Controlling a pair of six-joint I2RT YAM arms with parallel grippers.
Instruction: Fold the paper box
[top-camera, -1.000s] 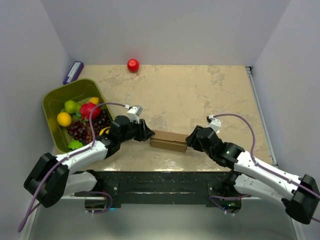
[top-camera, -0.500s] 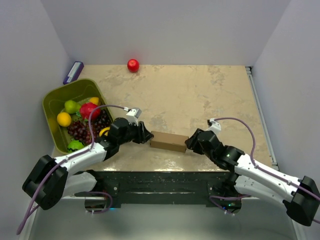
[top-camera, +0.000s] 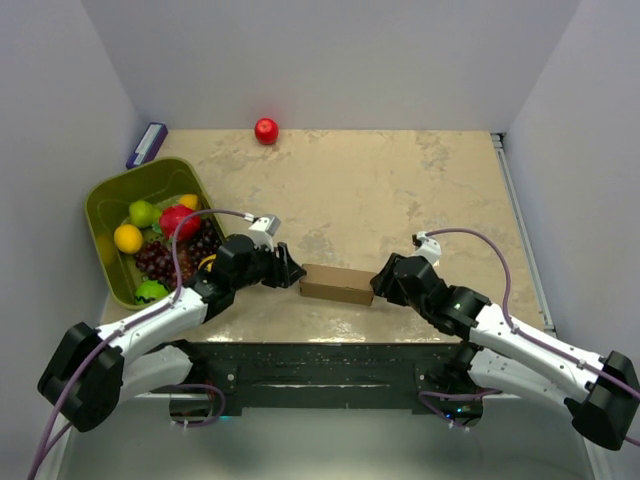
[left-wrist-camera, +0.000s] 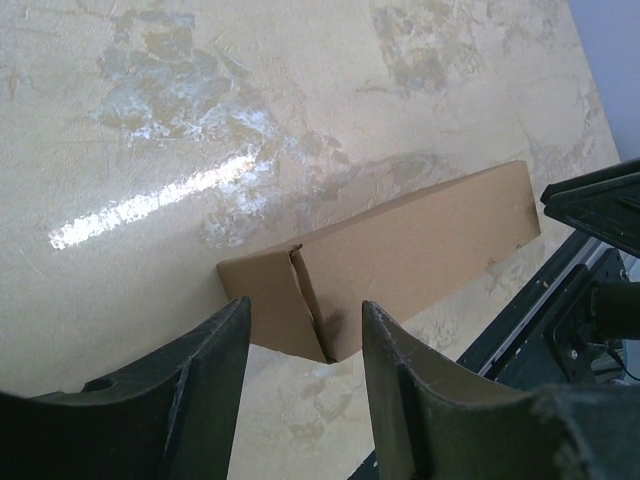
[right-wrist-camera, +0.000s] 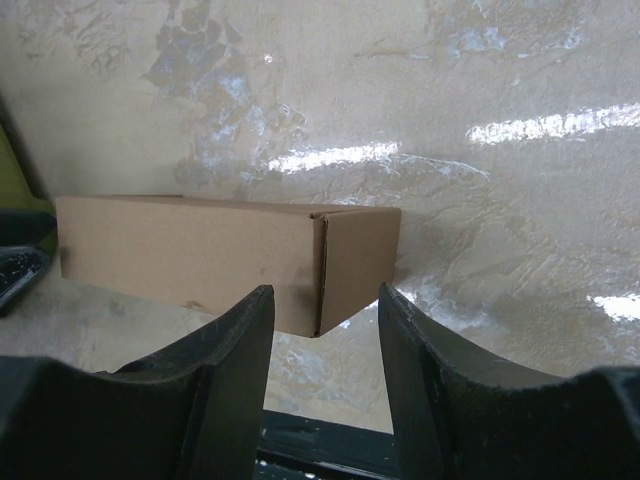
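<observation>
The closed paper box lies on the surface, with the left fingers and right fingers parted, facing its opposite ends and gripping nothing.

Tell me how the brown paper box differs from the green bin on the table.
The paper box is plain brown; the green bin is olive. The paper box is closed on every visible side; the green bin is open-topped and holds fruit. The paper box lies near the table's front edge, the green bin at its left edge. Both rest on the table.
</observation>
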